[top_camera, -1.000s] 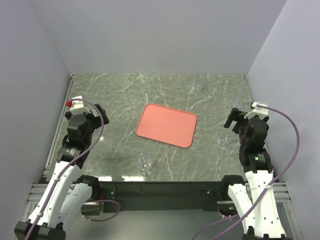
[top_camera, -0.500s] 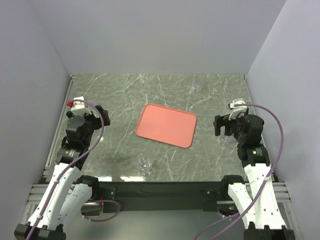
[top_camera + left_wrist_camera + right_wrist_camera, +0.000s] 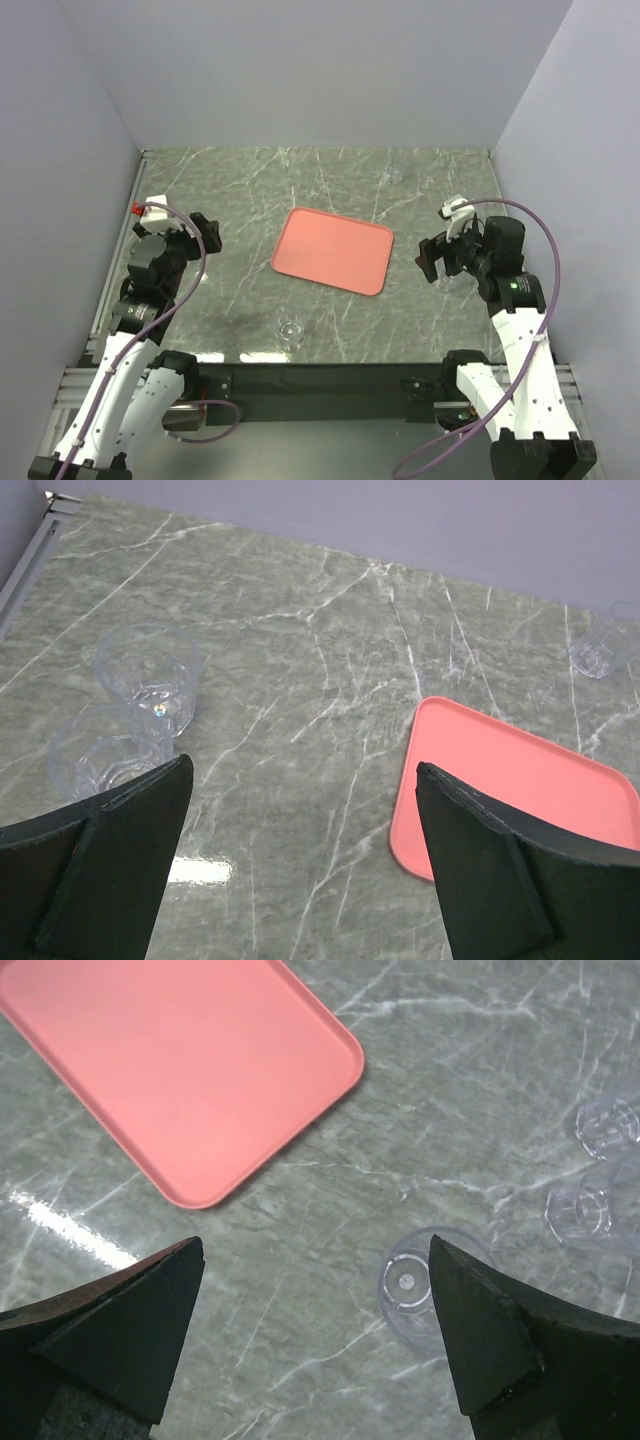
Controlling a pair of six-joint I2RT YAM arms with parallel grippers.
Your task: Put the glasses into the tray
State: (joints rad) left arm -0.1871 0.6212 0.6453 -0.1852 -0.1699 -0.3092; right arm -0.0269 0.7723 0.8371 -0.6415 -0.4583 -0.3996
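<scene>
Left arm (image 3: 150,270): jaws wide apart, nothing in them, sitting at the left edge of the tabletop (image 3: 240,200). In the left wrist view, two glasses (image 3: 150,675) stand upright just beside each other, right ahead of its left finger.

Lone glass (image 3: 289,328) is near the front edge, left of centre.

Tray (image 3: 333,250) is mid-tabletop, slightly skewed. No glass in it that I can see.

Far glass (image 3: 392,175) is near the back edge, beyond the tray.

Right arm (image 3: 510,290): jaws wide apart, empty, hovering just right of the tray. In the right wrist view, one upright glass (image 3: 425,1285) sits on the tabletop below, closer to the right finger, not yet centred in the gap. Two more glasses (image 3: 590,1205) are toward the right edge, close together; can't tell if they touch.

My read: first pick, approach phase, nothing placed yet. Next for the right arm:
- Centre the gap over that glass.
- Descend to straddle it.
- Close gently, since it looks slick and easy to tip.
- Short carry left to the tray.

Left arm can take its pair the same way.
</scene>
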